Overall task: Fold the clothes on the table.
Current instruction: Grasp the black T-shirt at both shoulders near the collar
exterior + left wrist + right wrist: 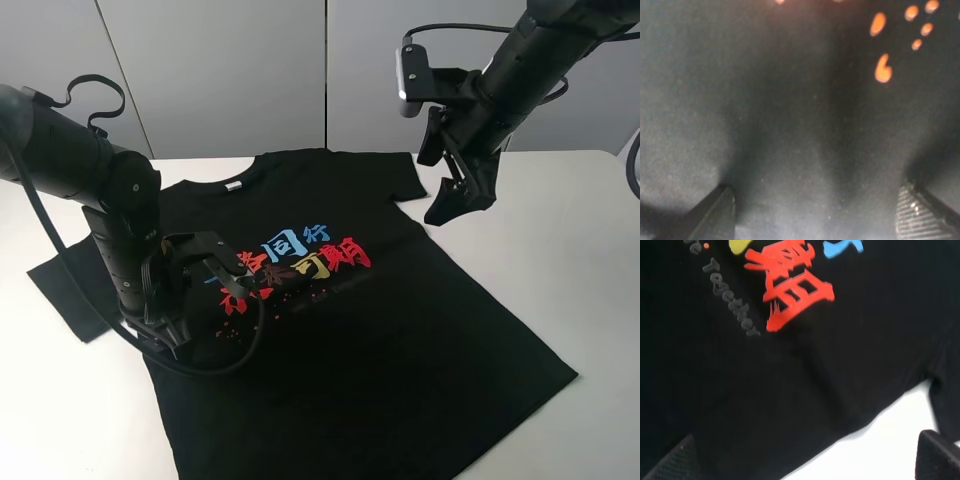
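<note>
Hovering low over the T-shirt [400, 340], just nearer me than the printed characters [300, 262], my left gripper [817, 210] has its claw spread wide on nothing. I'd pinch a hem or sleeve edge, not mid-cloth. Beyond the characters, by the far sleeve, the right gripper [460, 198] hangs raised, claw apart and empty. The shirt lies flat, print up, on the table [560, 230]. I see no containers.

The left arm [110, 200] bends down at near left, left gripper [195, 325] low, jaws spread wide (both pads [922, 215] show in its wrist view). The right gripper [460, 205] hangs raised at far right, jaws likewise apart.
</note>
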`<state>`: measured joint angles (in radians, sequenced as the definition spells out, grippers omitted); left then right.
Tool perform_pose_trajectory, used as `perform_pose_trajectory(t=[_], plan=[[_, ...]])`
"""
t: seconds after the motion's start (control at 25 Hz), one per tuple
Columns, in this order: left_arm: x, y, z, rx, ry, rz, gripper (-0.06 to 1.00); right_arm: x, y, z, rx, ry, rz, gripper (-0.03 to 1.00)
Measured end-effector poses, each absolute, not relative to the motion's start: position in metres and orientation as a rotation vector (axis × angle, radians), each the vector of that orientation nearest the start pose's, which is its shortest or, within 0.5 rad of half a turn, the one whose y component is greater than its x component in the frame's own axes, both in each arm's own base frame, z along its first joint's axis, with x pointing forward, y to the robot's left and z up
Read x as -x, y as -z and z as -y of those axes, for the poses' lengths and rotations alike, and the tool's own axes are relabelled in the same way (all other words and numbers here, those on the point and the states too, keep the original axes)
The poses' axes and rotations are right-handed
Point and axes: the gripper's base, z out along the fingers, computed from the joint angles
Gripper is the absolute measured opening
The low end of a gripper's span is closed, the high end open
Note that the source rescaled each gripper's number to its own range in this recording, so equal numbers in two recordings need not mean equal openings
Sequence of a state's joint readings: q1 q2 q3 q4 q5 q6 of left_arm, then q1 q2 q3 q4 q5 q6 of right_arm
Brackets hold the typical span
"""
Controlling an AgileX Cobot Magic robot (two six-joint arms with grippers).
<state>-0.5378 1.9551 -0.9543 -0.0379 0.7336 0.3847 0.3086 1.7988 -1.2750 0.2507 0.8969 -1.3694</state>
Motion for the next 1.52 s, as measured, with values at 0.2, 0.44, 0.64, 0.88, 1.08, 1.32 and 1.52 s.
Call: perform_pose_trajectory(t=[0.2,0.44,0.64,0.88,1.08,1.32,1.52], plan=[[-0.26,-0.094,0.161,-1.407,0.012,-2.89,0.86,-0.336,-0.21,-0.144,2.049,-0.054,-1.956,0.93],[-0.26,-0.094,0.161,-1.403,0.012,-2.89,0.86,-0.338,-0.188,-0.15,2.164,-0.048,-1.935,0.93],[-0.26,-0.094,0.161,-1.404,0.01,-2.888,0.86,-0.332,-0.166,-0.173,2.321,-0.018,-1.837,0.93],[-0.261,-0.094,0.161,-1.404,0.009,-2.883,0.86,-0.333,-0.158,-0.176,2.374,0.043,-1.803,0.93],[-0.261,-0.094,0.161,-1.403,0.009,-2.881,0.86,-0.34,-0.155,-0.175,2.329,0.125,-1.822,0.93],[-0.261,-0.094,0.161,-1.403,0.009,-2.881,0.86,-0.343,-0.137,-0.175,2.343,0.119,-1.851,0.93],[-0.261,-0.094,0.161,-1.403,0.009,-2.881,0.86,-0.352,-0.131,-0.157,2.316,0.137,-1.916,0.93]])
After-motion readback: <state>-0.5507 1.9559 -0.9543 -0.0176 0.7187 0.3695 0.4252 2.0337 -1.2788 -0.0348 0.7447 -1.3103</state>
